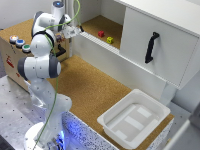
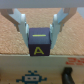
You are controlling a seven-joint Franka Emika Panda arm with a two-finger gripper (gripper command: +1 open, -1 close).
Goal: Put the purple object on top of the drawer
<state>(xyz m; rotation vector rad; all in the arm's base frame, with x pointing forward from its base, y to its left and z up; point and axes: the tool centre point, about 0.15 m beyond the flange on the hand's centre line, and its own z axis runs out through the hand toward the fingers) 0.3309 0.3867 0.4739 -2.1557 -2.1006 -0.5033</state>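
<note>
Purple object (image 2: 40, 42), a cube with a yellow letter A on its front face and a yellow line on its top face, sits between the two pale fingers (image 2: 19, 22) of the gripper (image 2: 40, 30), which pinch it from both sides. Below it the wrist view shows a pale surface with a blue robot drawing.

In the exterior view the drawer (image 1: 12, 55) stands at about 9 o'clock, with three round buttons (image 1: 19, 43) on its cork top; the robot arm (image 1: 42, 65) partly hides it. A white cabinet (image 1: 160, 45) with a black handle (image 1: 151, 47) fills the 2 o'clock area. A white tray (image 1: 107, 120) lies at 5 o'clock on the cork table (image 1: 90, 87). A red block (image 1: 101, 34) and a yellow block (image 1: 109, 40) rest at 12 o'clock.
</note>
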